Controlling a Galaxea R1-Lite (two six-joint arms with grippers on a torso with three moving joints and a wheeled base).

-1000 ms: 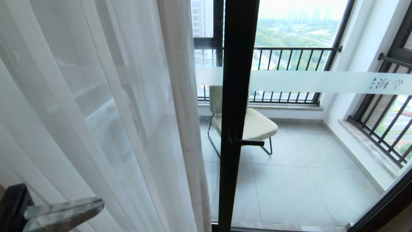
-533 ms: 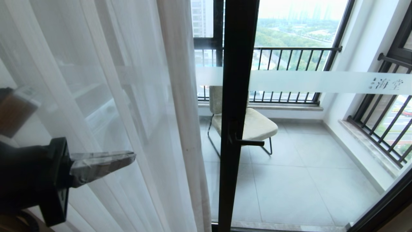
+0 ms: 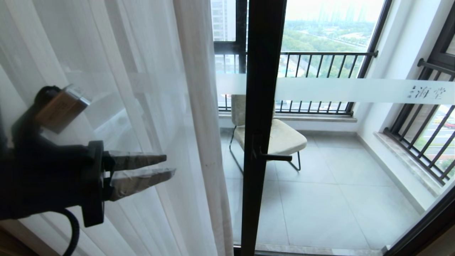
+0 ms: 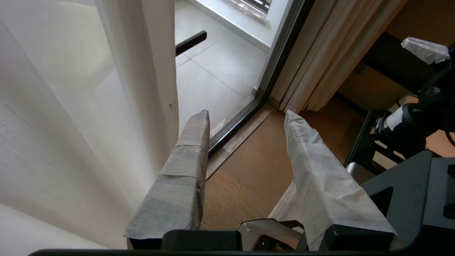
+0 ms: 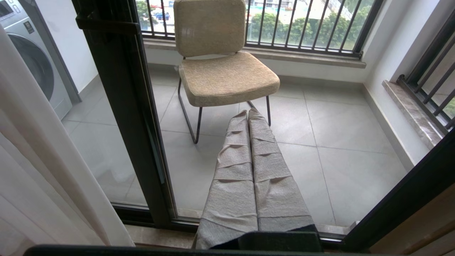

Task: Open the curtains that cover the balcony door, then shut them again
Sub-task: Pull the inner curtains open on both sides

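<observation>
1. Sheer curtain [image 3: 117, 117] hangs over the left half of the balcony door [image 3: 263, 124], right half looks uncovered
2. Left gripper [image 3: 170, 166] sits beside the sheer's edge, jaws parted, nothing held
3. Right gripper [image 5: 249, 114] parked, jaws clenched
4. Next I'd guess: pinch that edge, drag sideways

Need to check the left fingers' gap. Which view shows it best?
The left wrist view: both fingers spread apart, nothing between them. The head view shows the left gripper side-on by the white sheer curtain. The right wrist view misses it.
</observation>
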